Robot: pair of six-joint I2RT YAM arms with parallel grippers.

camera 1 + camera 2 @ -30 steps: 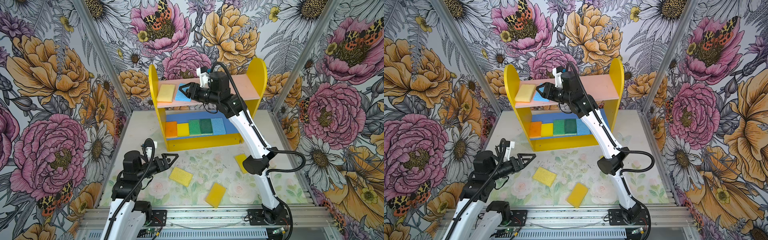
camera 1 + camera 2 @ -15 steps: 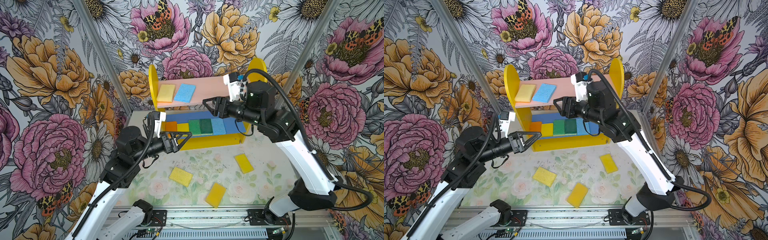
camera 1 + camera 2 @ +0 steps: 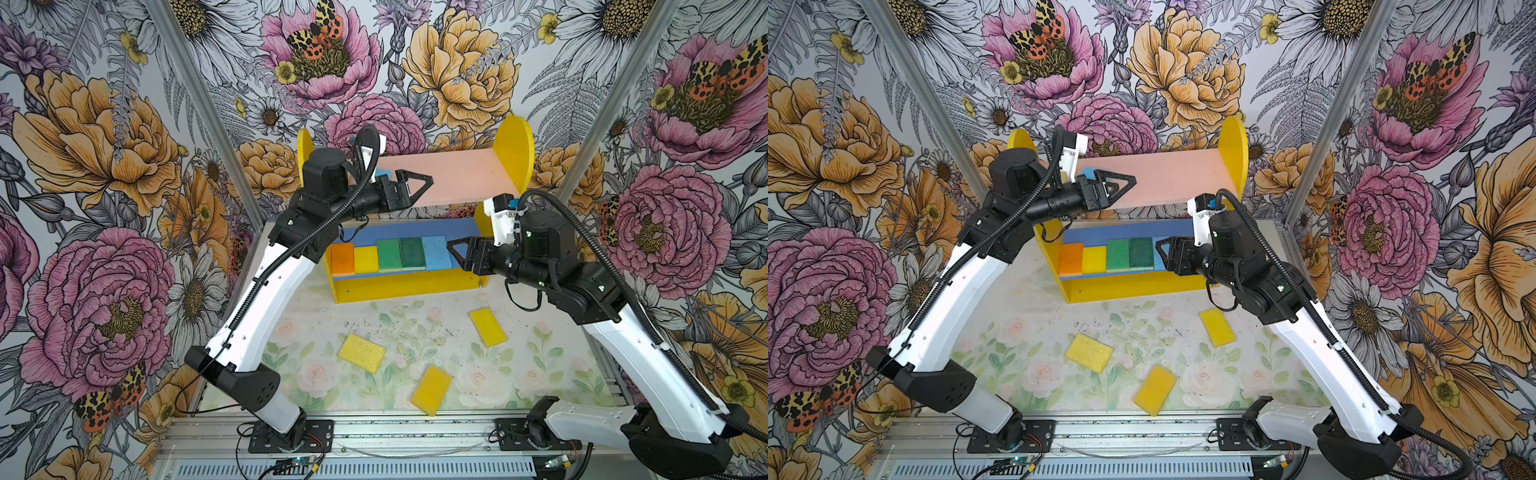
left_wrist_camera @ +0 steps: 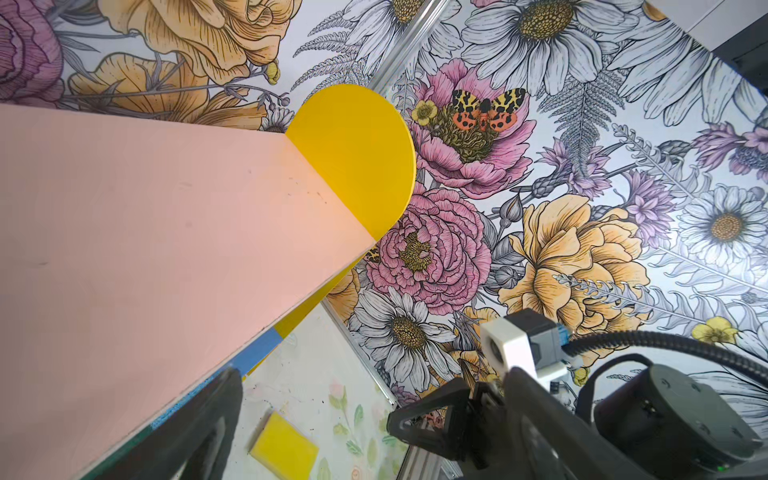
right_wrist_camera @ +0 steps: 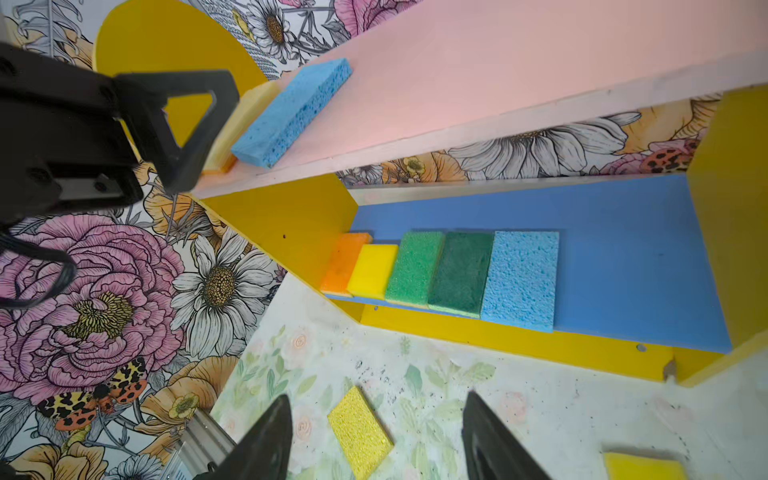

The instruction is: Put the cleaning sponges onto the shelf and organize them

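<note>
Right wrist view, right jaws parted, empty, left jaws wide, empty

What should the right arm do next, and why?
Probably lower the right gripper toward the nearest yellow sponge. Its jaws stand open and empty in front of the shelf. That sponge lies close by on the table, one of three loose there. The left gripper is up at the pink board, farther off.
</note>
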